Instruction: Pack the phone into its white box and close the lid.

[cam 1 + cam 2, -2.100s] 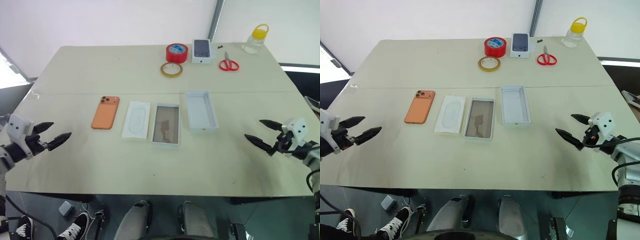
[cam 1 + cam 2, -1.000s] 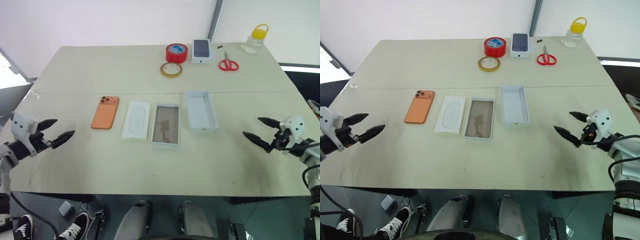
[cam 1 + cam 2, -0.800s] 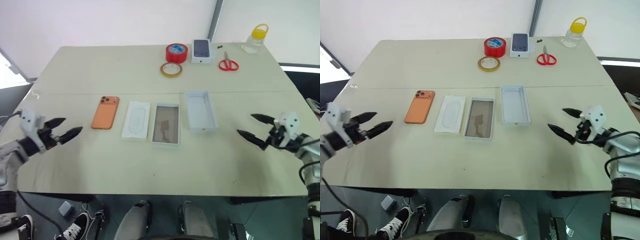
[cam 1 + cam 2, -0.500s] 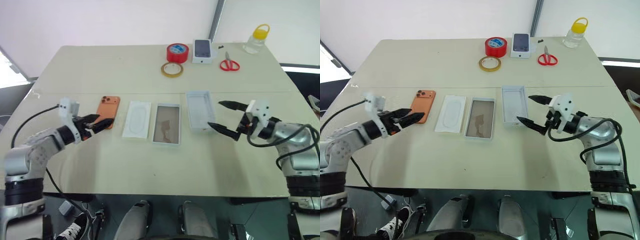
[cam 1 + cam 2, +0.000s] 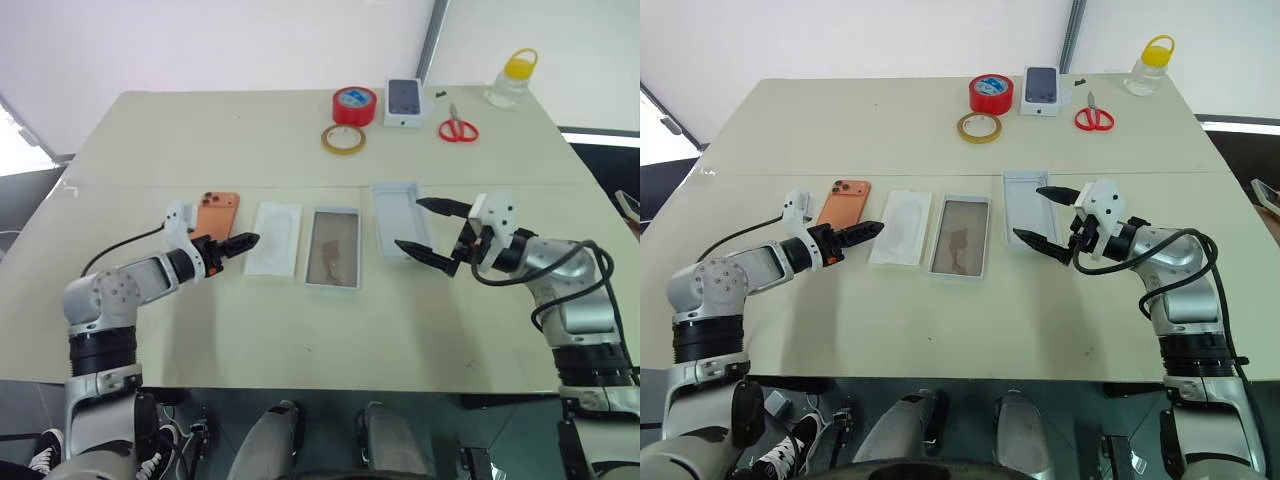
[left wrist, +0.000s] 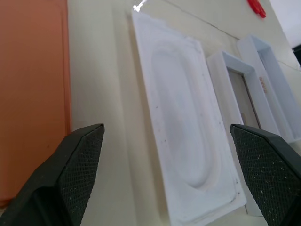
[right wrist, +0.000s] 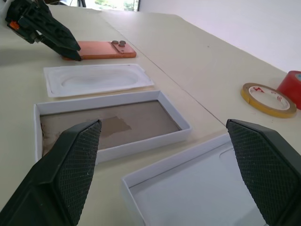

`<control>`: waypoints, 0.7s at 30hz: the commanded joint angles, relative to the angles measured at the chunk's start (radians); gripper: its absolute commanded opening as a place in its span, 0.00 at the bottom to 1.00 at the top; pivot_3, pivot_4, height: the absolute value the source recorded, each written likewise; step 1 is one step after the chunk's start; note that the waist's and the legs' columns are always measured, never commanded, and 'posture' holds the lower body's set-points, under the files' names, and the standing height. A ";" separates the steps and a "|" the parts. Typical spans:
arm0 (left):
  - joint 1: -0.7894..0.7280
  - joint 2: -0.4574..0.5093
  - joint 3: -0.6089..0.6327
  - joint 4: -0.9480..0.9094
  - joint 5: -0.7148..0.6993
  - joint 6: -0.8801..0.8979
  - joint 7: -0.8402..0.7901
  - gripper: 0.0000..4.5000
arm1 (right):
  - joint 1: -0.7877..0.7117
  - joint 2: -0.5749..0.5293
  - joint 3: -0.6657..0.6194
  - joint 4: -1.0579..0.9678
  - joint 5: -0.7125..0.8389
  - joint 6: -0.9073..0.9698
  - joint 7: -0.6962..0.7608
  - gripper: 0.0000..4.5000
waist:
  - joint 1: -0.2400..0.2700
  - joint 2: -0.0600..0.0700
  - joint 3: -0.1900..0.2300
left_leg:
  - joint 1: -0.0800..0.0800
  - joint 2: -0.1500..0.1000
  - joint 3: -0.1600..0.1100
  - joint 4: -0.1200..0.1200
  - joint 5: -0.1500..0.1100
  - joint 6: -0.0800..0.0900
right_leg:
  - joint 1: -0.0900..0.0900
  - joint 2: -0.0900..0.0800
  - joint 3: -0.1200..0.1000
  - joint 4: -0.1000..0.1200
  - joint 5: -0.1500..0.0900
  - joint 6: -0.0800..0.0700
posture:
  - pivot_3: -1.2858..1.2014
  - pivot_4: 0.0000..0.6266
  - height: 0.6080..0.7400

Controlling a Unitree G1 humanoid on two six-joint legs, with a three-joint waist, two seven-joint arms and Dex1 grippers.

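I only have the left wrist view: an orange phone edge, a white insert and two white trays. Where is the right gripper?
Observer: The right gripper is open and empty, poised at the near end of the plain all-white cardboard lid.
Operator: Which end of the phone has the cameras?
Observer: The flat orange smartphone lies back up, with its camera cluster at the far end, away from the robot.
Operator: Is there any clutter I can't see?
Observer: There is some along the table's far edge, including a red tape roll and red-handled scissors, well away from the trays.
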 commanded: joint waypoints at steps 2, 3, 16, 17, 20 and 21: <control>-0.024 -0.043 0.031 0.001 -0.038 0.021 0.023 1.00 | -0.008 0.006 -0.010 -0.049 0.008 -0.008 -0.013 0.99 | -0.001 0.000 0.000 | 0.000 0.000 0.000 0.000 0.000 0.000 | 0.000 0.000 0.000 0.000 0.000 0.000 | 0.52 0.24 1.00; -0.029 -0.057 0.038 0.001 -0.048 0.032 0.031 1.00 | -0.008 0.007 -0.010 -0.050 0.009 -0.009 -0.015 0.99 | 0.000 0.000 0.000 | 0.000 0.000 0.000 0.000 0.000 0.000 | 0.000 0.000 0.000 0.000 0.000 0.000 | 0.52 0.24 1.00; -0.053 -0.103 0.017 0.102 -0.010 -0.012 0.047 0.59 | 0.004 0.006 -0.016 -0.056 -0.003 -0.026 -0.031 1.00 | 0.004 -0.001 0.000 | 0.000 0.000 0.001 0.000 0.000 0.000 | 0.000 0.000 0.000 0.000 0.000 0.000 | 0.52 0.24 1.00; -0.053 -0.105 0.025 0.109 -0.012 -0.011 0.052 0.46 | 0.005 0.004 -0.018 -0.055 -0.003 -0.027 -0.030 1.00 | 0.004 -0.001 0.000 | 0.000 0.000 0.001 0.000 0.000 0.000 | 0.000 0.000 0.000 0.000 0.000 0.000 | 0.52 0.24 1.00; -0.050 -0.096 0.015 0.115 0.002 -0.017 0.052 0.12 | 0.009 0.000 -0.021 -0.052 -0.004 -0.031 -0.031 1.00 | 0.005 -0.001 0.000 | 0.000 0.000 0.001 0.000 0.000 0.000 | 0.000 0.000 0.000 0.000 0.000 0.000 | 0.52 0.24 1.00; -0.051 -0.098 0.019 0.120 0.002 -0.016 0.056 0.01 | 0.009 0.000 -0.021 -0.052 -0.005 -0.032 -0.031 1.00 | 0.005 -0.001 0.000 | 0.000 0.000 0.001 0.000 0.000 0.000 | 0.000 0.000 0.000 0.000 0.000 0.000 | 0.52 0.24 1.00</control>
